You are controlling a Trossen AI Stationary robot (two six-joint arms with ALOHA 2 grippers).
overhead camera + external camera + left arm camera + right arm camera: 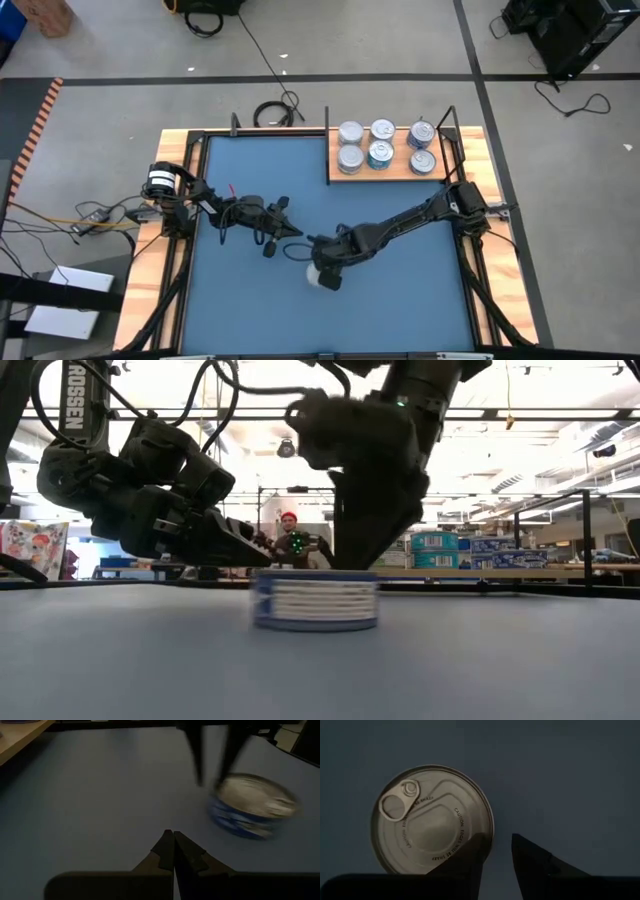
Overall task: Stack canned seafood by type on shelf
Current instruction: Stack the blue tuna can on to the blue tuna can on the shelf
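Right wrist view: right end effector [496, 851], fingers slightly apart, above 1 tin [432, 820], unclamped.

We find one tin [325, 277] on the mat [240, 300] near the middle, directly under the right gripper [318, 262]. The left gripper [292, 233] lies just beside it. Six tins [382, 145] sit on the shelf [390, 177] at the mat's far right corner.

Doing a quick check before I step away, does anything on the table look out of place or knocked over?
One tin sits alone on the blue mat, apart from the six on the shelf. It stands upright and looks undamaged, with the right gripper just above it, jaws open. Nothing is spilled or tipped.
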